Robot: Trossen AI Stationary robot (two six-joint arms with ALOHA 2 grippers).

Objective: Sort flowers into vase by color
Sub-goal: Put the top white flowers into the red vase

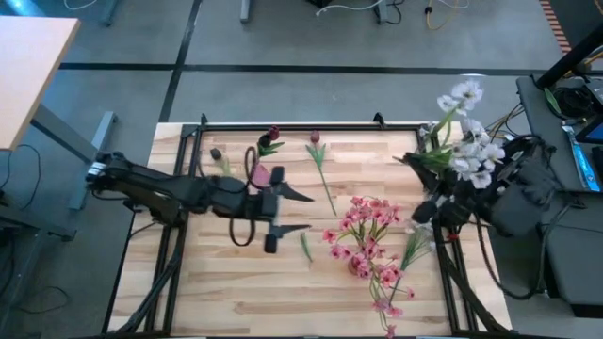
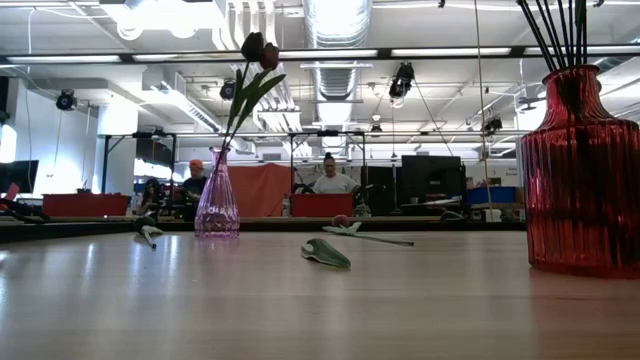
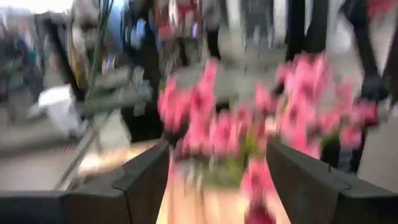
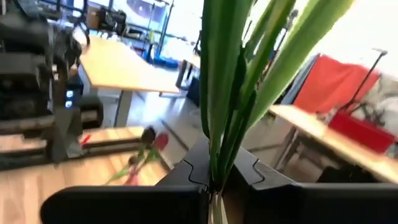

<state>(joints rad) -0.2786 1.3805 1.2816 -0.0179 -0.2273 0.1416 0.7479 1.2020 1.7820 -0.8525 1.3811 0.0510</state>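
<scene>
The left end effector (image 1: 300, 213) sits at centre-left of the high view, pointing toward the right of the frame, its two fingers spread wide with nothing between them. Just ahead of it stands a red vase (image 2: 587, 170), which fills the right edge of the low view with dark stems rising out of its neck; from above it is hidden under the pink spray (image 1: 369, 237) at lower centre. In the left wrist view the same pink blooms (image 3: 249, 124) show blurred beyond the open fingers.

A loose green leaf (image 1: 305, 247) lies on the surface (image 1: 236, 292) between that end effector and the spray. Above it in the frame a maroon tulip (image 1: 319, 158) lies flat, stem toward the middle. At upper centre-left a small pink vase (image 2: 217, 205) holds maroon tulips (image 2: 259, 50); from above it sits just beside the left arm's wrist. One more bud (image 1: 216, 154) lies near the upper-left edge of the surface.

The right end effector (image 4: 214, 177) is at the right edge of the surface, clamped shut on the green stems of the white flowers (image 1: 469, 132), whose blooms spread toward the upper right of the high view. A further pink spray (image 1: 388, 303) trails toward the lower edge.

People sit at desks in the room behind.
</scene>
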